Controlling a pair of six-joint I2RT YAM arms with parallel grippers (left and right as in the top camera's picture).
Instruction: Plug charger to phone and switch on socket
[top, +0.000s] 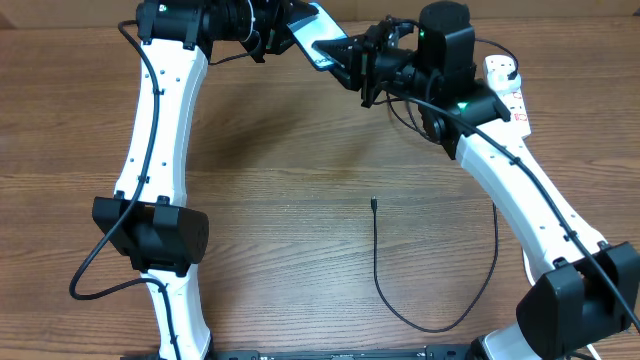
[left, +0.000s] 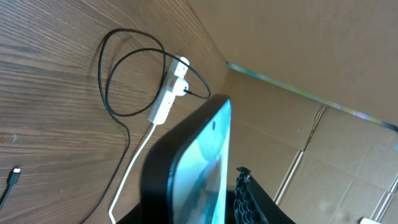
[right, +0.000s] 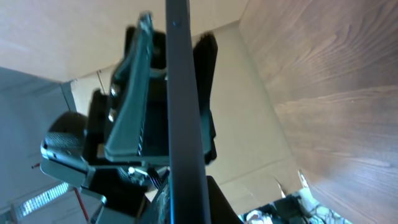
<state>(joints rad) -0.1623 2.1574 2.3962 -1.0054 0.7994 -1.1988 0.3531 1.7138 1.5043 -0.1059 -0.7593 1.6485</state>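
The phone (top: 312, 28), its blue screen lit, is held in the air at the far middle of the table between both grippers. My left gripper (top: 288, 32) is closing on its left end and my right gripper (top: 348, 55) is shut on its right end. In the left wrist view the phone (left: 211, 134) sits in the jaws (left: 196, 182). In the right wrist view it shows edge-on (right: 180, 74) between the fingers (right: 186, 208). The charger cable (top: 440, 322) lies looped on the table, its tip (top: 372, 203) free. The white socket (top: 505, 82) lies at the far right.
The socket (left: 166, 94) has a plug in it, with black cable loops (left: 109, 93) beside it and its thick white cord (left: 134, 168) trailing off. The connector tip (left: 12, 176) lies on the wood. Cardboard walls (left: 298, 74) stand behind the table.
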